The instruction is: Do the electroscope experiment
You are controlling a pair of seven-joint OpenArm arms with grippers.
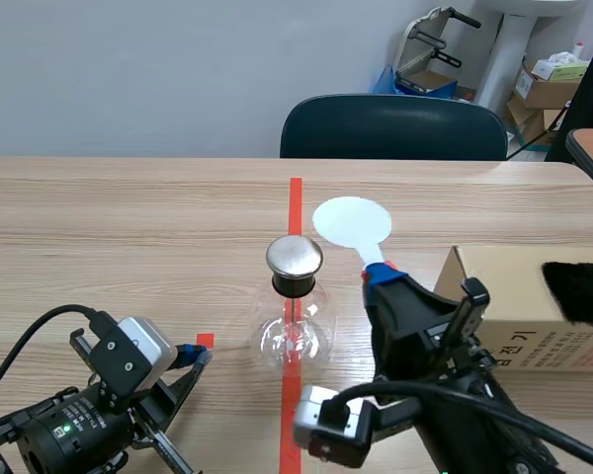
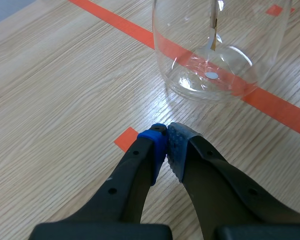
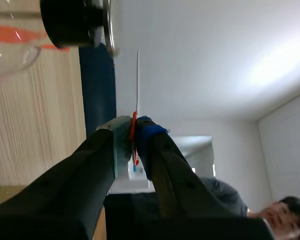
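1 round clear-glass electroscope flask [image 1: 295, 334] with a shiny domed metal cap [image 1: 295, 255] stands upright on the wood-grain bench [image 1: 128, 227]; left jaws pressed together, empty, near it; right jaws pinch the stem of a flat white disc paddle [image 1: 352, 222].

The left arm [image 1: 64, 427] enters the scene view at 7 o'clock and lies low, with its wrist angled toward 2 o'clock. The left gripper [image 2: 166, 145] has its fingers meeting at the tips, pads touching, with nothing between them. The right arm [image 1: 479, 400] enters at 5 o'clock and rises toward 11 o'clock, its wrist rolled onto its side. The right gripper [image 1: 381, 278] has its fingers nearly together — the pads pinch the thin stem of a white paddle [image 1: 352, 222], which juts out toward 11 o'clock.
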